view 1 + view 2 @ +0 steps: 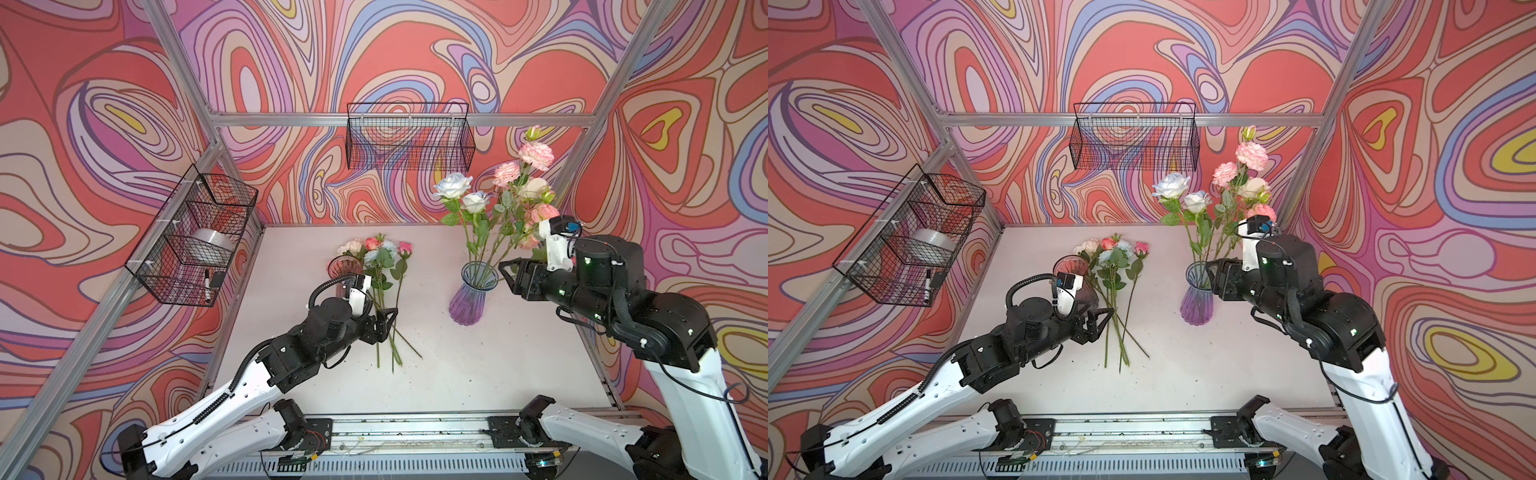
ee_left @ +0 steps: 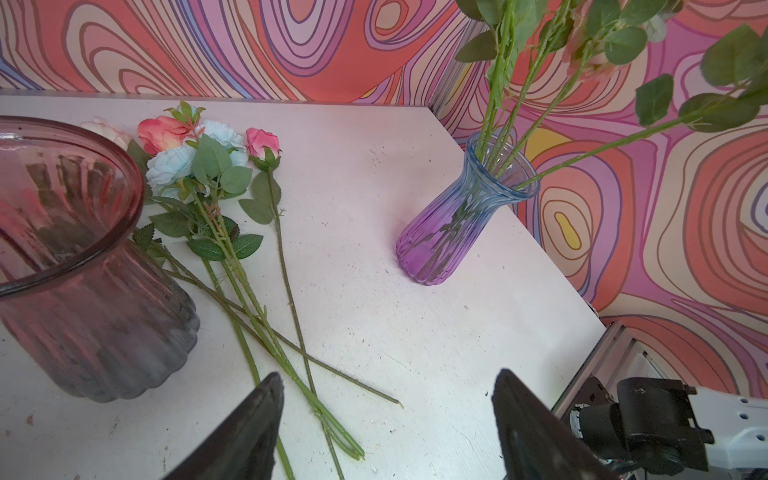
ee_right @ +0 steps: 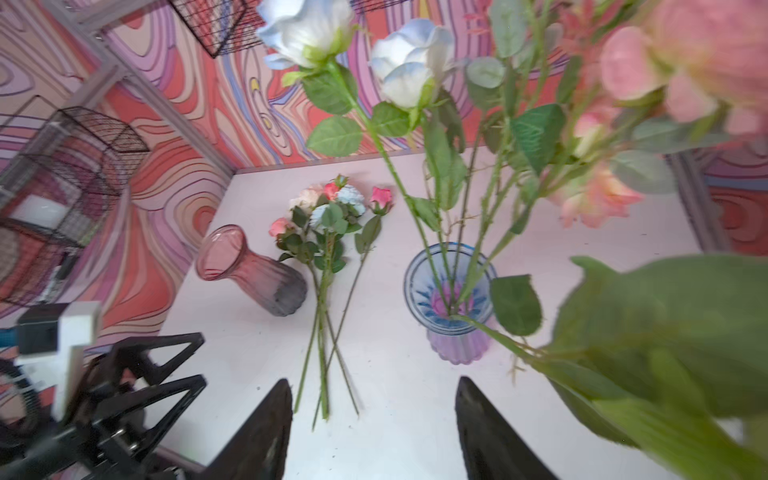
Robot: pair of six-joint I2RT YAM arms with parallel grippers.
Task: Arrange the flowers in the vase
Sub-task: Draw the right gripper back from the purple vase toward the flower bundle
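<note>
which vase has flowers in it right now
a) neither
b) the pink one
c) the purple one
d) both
c: the standing flowers have their stems in the purple vase; the pink vase is empty, with loose flowers lying on the table beside it.

The left arm [image 1: 324,328] hides most of the pink vase [image 1: 341,265], and the near pink blooms [image 3: 631,62] blur.
</note>
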